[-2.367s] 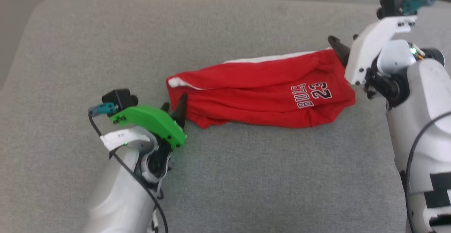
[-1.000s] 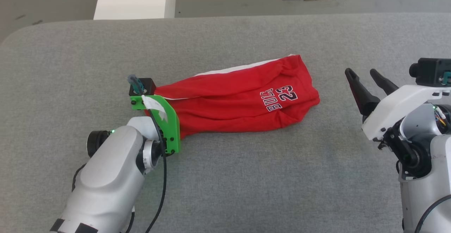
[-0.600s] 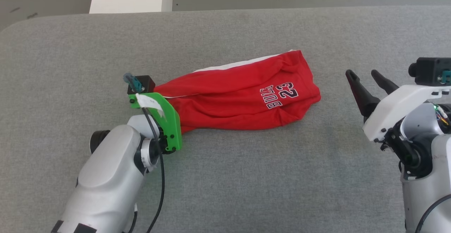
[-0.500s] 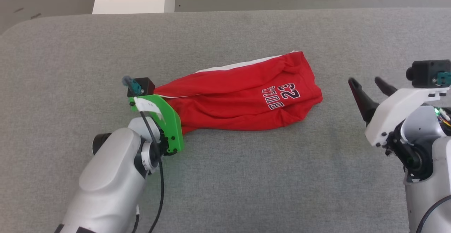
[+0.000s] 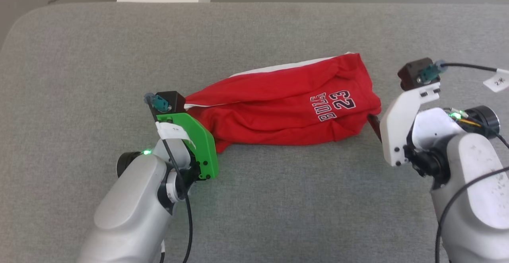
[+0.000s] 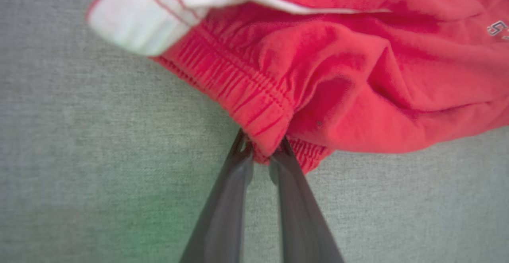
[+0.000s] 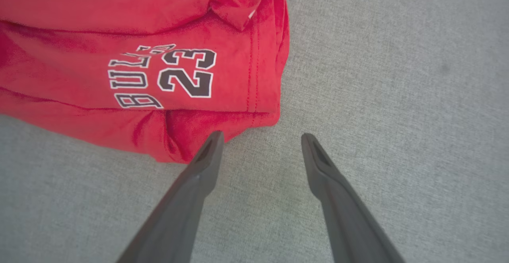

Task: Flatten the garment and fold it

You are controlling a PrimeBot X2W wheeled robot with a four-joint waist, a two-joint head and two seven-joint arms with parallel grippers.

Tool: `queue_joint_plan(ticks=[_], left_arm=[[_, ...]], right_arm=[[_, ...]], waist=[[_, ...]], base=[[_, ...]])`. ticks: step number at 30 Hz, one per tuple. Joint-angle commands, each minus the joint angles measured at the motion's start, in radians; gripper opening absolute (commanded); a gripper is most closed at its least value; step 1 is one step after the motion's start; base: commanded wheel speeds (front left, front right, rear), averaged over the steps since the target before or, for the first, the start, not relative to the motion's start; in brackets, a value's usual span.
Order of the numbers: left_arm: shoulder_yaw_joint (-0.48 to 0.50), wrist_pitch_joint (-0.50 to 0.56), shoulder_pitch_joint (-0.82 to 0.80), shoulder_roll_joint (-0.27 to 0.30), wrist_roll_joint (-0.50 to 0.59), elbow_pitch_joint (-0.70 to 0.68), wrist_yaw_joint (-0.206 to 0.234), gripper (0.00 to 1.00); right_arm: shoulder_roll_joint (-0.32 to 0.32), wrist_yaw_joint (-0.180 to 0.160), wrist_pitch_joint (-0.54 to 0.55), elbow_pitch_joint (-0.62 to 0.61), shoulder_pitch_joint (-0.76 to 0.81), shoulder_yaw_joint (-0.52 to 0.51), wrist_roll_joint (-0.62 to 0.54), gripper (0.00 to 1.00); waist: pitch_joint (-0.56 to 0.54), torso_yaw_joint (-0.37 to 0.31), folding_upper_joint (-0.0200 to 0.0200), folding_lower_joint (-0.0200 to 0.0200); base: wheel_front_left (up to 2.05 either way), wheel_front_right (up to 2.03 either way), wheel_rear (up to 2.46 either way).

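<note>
Garment (image 5: 286, 104) lies bunched lengthwise mid-table (image 5: 278, 207), waistband (image 6: 242, 96) at the left end, "23" print (image 5: 336, 104) at the right. Your left jaws are nearly closed, pinching only the near corner of the waistband, a thin bite. Your right jaws stand wide apart w/ nothing in them: one tip at the edge of the leg hem (image 7: 254, 80), the other over bare table.

Risks, imo:
- Pull w/ the left before the right grips and the whole bundle drags instead of spreading.
- Close the right as it stands and you may catch just the top layer, or nothing.
- Under tension the elastic could slip out of that small pinch.
</note>
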Motion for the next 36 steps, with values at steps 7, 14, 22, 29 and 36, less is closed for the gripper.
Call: queue_joint_plan(ticks=[7,14,22,29,36], left_arm=[[-0.01,-0.008,-0.001,0.0,0.004,-0.026,0.008,0.0],[-0.012,-0.015,-0.004,-0.005,0.0,-0.024,0.007,0.0],[-0.008,-0.028,0.01,-0.013,-0.021,-0.019,-0.004,0.0],[0.003,-0.026,0.023,0.001,-0.045,-0.035,-0.024,0.0],[-0.017,0.063,0.092,0.067,-0.061,-0.095,-0.019,0.0]], right_arm=[[0.053,-0.001,-0.056,0.191,-0.112,0.003,-0.113,1.0],[0.051,-0.001,-0.033,0.259,-0.122,0.05,-0.088,0.16],[0.037,-0.001,-0.026,0.239,-0.129,0.045,-0.032,0.0],[0.024,-0.001,-0.046,0.2,-0.113,0.008,0.021,0.0],[-0.014,-0.001,-0.011,0.106,0.023,-0.008,0.085,0.0]], waist=[[0.086,0.035,0.0,0.0],[0.094,0.034,0.0,0.0],[0.064,0.028,0.0,0.0],[0.001,0.025,0.0,0.0],[-0.103,0.012,0.0,0.0]], base=[[0.0,0.0,0.0],[0.0,0.0,0.0],[0.0,0.0,0.0],[0.0,0.0,0.0],[0.0,0.0,0.0]])
